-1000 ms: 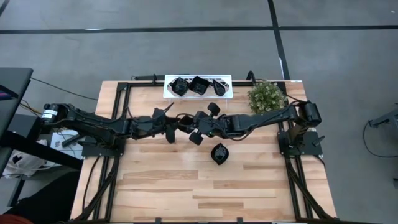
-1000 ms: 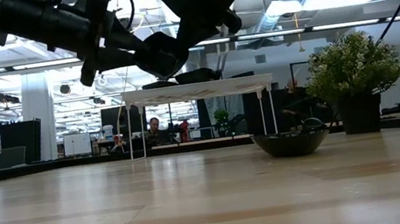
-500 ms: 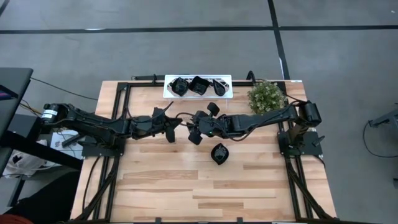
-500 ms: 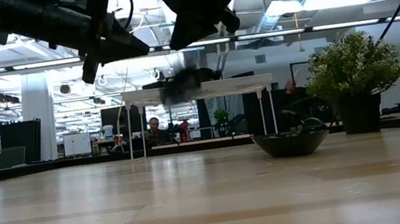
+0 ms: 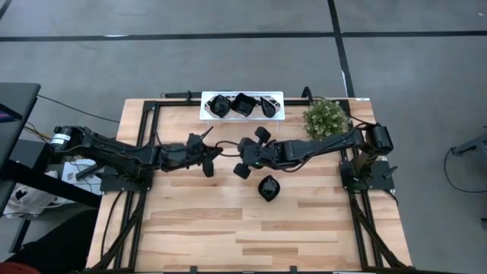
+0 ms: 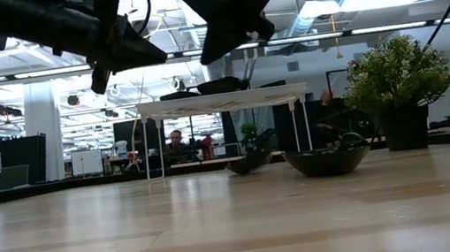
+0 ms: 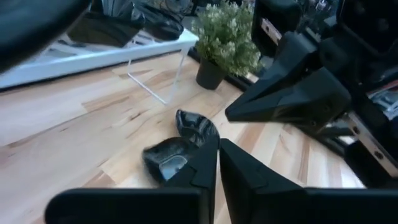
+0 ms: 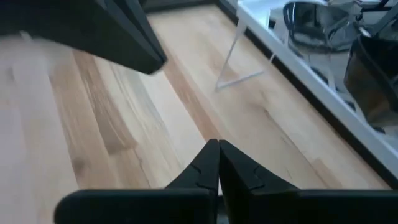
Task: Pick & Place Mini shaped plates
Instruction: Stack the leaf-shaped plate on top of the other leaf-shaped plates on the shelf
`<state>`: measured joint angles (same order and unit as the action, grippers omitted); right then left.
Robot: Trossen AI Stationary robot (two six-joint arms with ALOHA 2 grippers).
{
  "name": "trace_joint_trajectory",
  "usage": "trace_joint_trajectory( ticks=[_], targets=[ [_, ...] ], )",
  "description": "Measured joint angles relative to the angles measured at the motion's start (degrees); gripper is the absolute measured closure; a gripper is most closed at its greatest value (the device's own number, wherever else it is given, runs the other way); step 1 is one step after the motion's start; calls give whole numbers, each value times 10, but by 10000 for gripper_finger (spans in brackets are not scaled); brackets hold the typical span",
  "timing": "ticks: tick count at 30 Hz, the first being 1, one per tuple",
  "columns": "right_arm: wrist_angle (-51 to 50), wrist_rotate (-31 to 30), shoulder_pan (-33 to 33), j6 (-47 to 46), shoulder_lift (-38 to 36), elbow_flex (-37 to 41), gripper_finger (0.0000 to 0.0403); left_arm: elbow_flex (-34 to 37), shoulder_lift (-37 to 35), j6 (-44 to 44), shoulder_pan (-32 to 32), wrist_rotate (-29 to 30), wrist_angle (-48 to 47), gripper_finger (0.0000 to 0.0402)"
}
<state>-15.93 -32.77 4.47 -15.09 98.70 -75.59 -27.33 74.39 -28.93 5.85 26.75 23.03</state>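
Two mini shaped plates, glossy black, lie side by side on the wood: the nearer one (image 7: 165, 163) and another (image 7: 196, 127) behind it. The low view shows them as a small plate (image 6: 247, 163) left of a larger plate (image 6: 328, 160). From above only one plate (image 5: 268, 187) shows. The other is hidden under my right arm. My left gripper (image 5: 220, 151) and my right gripper (image 5: 241, 150) hang tip to tip above the table's middle, both shut and holding nothing. In the low view the left gripper (image 6: 161, 55) and the right gripper (image 6: 207, 55) are well above the plates.
A white tray (image 5: 207, 114) on thin legs stands at the table's far edge and holds three more black plates (image 5: 243, 103). A potted plant (image 5: 327, 118) stands at the far right. Bare wood stretches across the near half of the table.
A plate that hung between the two grippers has dropped. It blurred through the air and now lies on the table left of the other plate. My left gripper has shut. Both arms have kept their places.
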Motion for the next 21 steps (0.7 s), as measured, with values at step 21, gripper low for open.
trace_joint_trajectory(
  ticks=[21],
  targets=[
    [-257,57,8,-145,-6,1,395,59,0,-110,23,-2,-15,356]
  ],
)
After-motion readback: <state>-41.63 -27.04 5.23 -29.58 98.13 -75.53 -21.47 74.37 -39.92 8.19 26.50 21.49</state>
